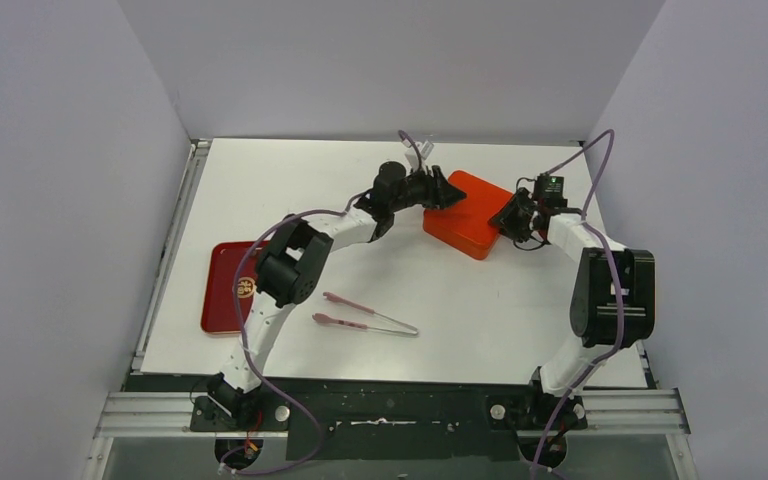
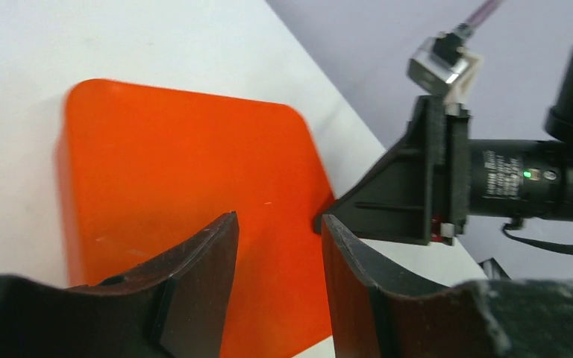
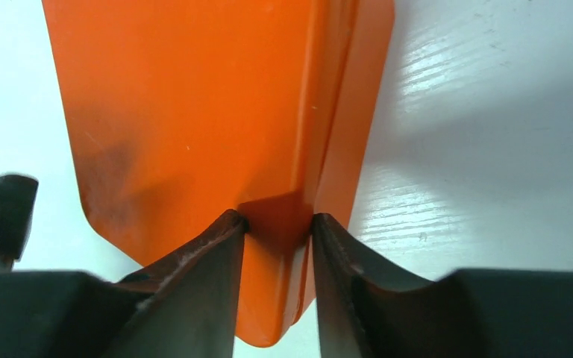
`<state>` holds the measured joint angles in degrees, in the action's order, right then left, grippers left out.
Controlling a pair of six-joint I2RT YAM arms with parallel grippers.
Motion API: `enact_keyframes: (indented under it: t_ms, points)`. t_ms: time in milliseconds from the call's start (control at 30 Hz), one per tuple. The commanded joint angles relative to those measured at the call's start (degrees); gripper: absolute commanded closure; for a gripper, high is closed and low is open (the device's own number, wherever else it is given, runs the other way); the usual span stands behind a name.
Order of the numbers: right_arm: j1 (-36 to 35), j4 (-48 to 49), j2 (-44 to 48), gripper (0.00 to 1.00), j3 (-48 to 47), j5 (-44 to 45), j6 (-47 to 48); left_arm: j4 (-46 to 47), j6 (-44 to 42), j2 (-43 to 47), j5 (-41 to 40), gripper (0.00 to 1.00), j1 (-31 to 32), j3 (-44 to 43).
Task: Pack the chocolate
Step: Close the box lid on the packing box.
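On table (image 1: 460, 300), far side | right pincer (image 3: 277, 220) pinching orange lid (image 3: 194, 97) | left pincer (image 2: 279, 220) spread

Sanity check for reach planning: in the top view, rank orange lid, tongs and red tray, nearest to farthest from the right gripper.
1. Orange lid: the right gripper is at its right edge, with the rim between the fingers.
2. Tongs: mid-table, nearer the arm bases.
3. Red tray: far left.
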<state>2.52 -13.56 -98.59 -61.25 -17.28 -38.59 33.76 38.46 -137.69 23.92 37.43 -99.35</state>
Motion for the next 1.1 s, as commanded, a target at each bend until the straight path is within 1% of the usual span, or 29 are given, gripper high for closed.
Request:
enact_keyframes:
  t_ms: [0, 33, 67, 167, 233, 300, 333, 400, 500, 600, 700, 833, 867, 933, 967, 1067]
  points:
    - [-0.66, 0.53, 1.33, 0.75, 2.14, 3.63, -0.98, 5.19, 1.95, 1.73, 4.46, 0.58, 0.98, -3.33]
    - [-0.68, 0.31, 2.35, 0.81, 3.7, 5.72, -1.21, 4.88, 1.38, 2.56, 4.12, 0.57, 0.98, -2.66]
    - [-0.74, 0.44, 3.15, 0.84, 5.58, 7.2, -1.65, 4.65, 0.69, 3.68, 3.7, 0.56, 0.98, -1.83]
    - [-1.28, 2.74, 3.92, 0.91, 11.03, 7.19, -3.28, 1.78, -2.36, 7.43, 1.77, 0.53, 0.91, 0.47]
    - [-2.14, 4.61, 3.55, 0.93, 13.19, 6.25, -4.28, -3.3, -5.81, 10.45, -0.45, 0.51, 0.82, 2.1]
    - [-5.42, 4.8, 3.77, 0.92, 13.49, 6.46, -4.61, -7.47, -9.49, 13.62, -4.05, 0.46, 0.65, 4.86]
    - [-6.75, 4.45, 4.16, 0.9, 13.26, 6.8, -4.99, -9.07, -10.73, 15.22, -5.93, 0.45, 0.49, 6.52]
    - [-9.26, 3.96, 5.73, 0.83, 12.63, 7.14, -6.9, -12.6, -11.55, 18.16, -9.64, 0.44, -0.12, 9.41]
    - [-13.21, 1.53, 8.86, 0.74, 10.61, 7.11, -9.2, -17.36, -11.32, 22.21, -12.49, 0.44, -1.45, 13.16]
    - [-15.58, -3.81, 13.47, 0.55, 7.74, 10.13, -8.49, -20.38, -12.46, 26.13, -14.3, 0.4, -2.07, 16.93]
    - [-15.26, -9.06, 17.79, 0.43, 3.77, 13.83, -4.95, -23.24, -14.56, 28.73, -16.47, 0.36, -2.13, 19.09]
    - [-14.95, -15.96, 16.74, 0.41, -6.47, 14.78, 2.48, -25.48, -13.24, 30.84, -17.98, 0.33, -3.23, 21.94]
    - [-14.95, -16.36, 15.74, 0.37, -8.58, 14.47, 5.06, -25.28, -13.04, 31.09, -18.21, 0.32, -3.58, 22.58]
    - [-14.27, -17.71, 13.36, 0.31, -12.77, 12.29, 11.3, -23.44, -12.8, 30.95, -17.27, 0.27, -4.12, 23.56]
    - [-13.66, -18.43, 11.87, 0.29, -15.43, 11.35, 14.28, -22.37, -12.51, 30.3, -16.48, 0.26, -4.43, 23.49]
    - [-9.52, -19.81, 6.16, 0.26, -21.21, 3.64, 19.53, -19.02, -10.85, 27.42, -14.56, 0.24, -4.86, 22.56]
